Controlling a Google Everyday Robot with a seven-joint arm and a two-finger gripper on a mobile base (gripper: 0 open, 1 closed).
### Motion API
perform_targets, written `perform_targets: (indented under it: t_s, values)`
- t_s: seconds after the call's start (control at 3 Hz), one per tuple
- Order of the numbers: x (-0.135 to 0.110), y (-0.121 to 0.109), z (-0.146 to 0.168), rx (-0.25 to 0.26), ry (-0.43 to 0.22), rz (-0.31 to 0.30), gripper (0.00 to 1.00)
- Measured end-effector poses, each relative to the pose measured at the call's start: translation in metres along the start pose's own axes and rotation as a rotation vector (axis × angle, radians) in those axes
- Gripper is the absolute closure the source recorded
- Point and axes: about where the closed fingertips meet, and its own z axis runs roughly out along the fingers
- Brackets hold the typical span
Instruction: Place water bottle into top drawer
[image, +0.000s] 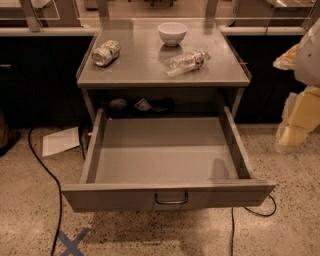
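The water bottle (186, 62) lies on its side on the grey cabinet top (135, 70), right of centre, with its white cap pointing to the back right. The top drawer (120, 198) is pulled out wide under the cabinet top, and its grey floor is bare. Its curved pull handle (171, 199) is at the centre of the front panel. My gripper (296, 125) is at the right edge of the view, beside the cabinet and to the right of the drawer, well away from the bottle.
A green-and-white drink can (106, 52) lies at the top's left. A white bowl (172, 33) stands at the back centre. Dark items (140, 106) sit behind the drawer's back. A black cable (46, 172), a paper sheet (60, 141) and a blue tape cross (72, 242) are on the floor.
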Motion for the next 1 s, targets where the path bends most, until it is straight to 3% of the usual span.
perform_targets:
  t_s: [0.33, 0.67, 1.0]
  values:
    - [-0.001, -0.001, 0.000, 0.006, 0.001, -0.002, 0.00]
    - [-0.011, -0.017, 0.016, 0.026, -0.010, -0.020, 0.00]
    - [-0.033, -0.056, 0.041, 0.039, -0.018, -0.088, 0.00]
